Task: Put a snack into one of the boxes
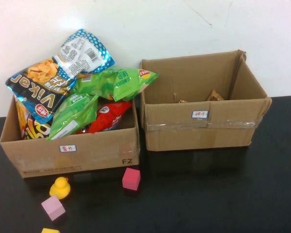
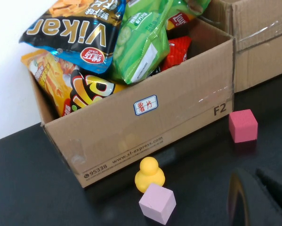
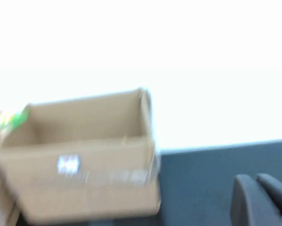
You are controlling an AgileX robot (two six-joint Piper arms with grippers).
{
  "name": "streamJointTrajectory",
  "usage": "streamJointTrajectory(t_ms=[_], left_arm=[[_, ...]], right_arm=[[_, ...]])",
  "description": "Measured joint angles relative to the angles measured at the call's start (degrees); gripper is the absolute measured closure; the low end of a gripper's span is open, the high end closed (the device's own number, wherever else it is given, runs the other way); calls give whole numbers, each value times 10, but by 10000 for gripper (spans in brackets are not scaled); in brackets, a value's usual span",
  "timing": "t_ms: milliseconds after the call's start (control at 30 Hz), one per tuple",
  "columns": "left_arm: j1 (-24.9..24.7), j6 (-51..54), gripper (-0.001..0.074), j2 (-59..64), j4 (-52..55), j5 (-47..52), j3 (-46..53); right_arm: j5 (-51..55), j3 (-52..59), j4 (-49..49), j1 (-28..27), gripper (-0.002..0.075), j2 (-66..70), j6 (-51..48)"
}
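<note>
Snack bags are heaped in the left cardboard box in the high view: a blue Vikar bag, glossy green bags and a red one, piled above the rim. The right box stands just beside it, with only small brown items low inside, hard to make out. Near the left box on the black table lie a yellow rubber duck, a pink cube, a lilac cube and a yellow piece cut off at the near edge; neither arm shows here. In the left wrist view, the left gripper is a dark shape at the frame corner, below the pink cube; its jaw state cannot be told. In the right wrist view, blurred, the right gripper hangs over bare table, right of the right box; its jaw state cannot be told either.
</note>
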Motion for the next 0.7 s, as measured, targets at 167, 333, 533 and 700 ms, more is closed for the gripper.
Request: streamJointTrajectory(t_ms=[167, 333, 533, 700], left_arm=[[0, 0, 736, 0, 0, 1, 0], [0, 0, 736, 0, 0, 1, 0], [0, 0, 736, 0, 0, 1, 0], [0, 0, 736, 0, 0, 1, 0]], right_arm=[[-103, 6, 36, -46, 727, -3, -56], [-158, 69, 81, -107, 727, -66, -169], [-168, 214, 148, -177, 727, -150, -232], [-166, 292, 153, -185, 727, -155, -231]])
